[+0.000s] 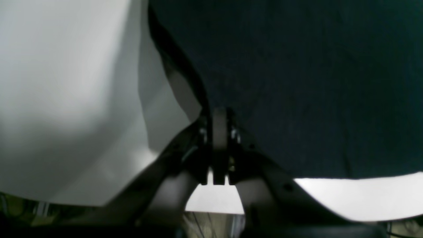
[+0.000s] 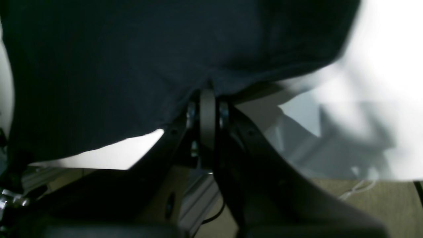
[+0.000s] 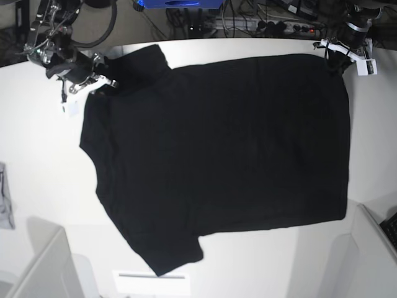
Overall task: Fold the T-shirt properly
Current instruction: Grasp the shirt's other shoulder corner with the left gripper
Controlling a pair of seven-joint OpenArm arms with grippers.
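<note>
The black T-shirt is spread out, its back corners held up off the white table, plain side up, with one sleeve toward the front and one at the back left. My right gripper sits at the shirt's back left corner by the sleeve. In the right wrist view this gripper is shut on the T-shirt edge. My left gripper is at the back right corner. The left wrist view shows it shut on the hem of the T-shirt, with cloth bunched at the tips.
A small grey cloth scrap lies at the table's left edge. White bins stand at the front left and front right. A white label lies near the front edge. Cables and a power strip run behind the table.
</note>
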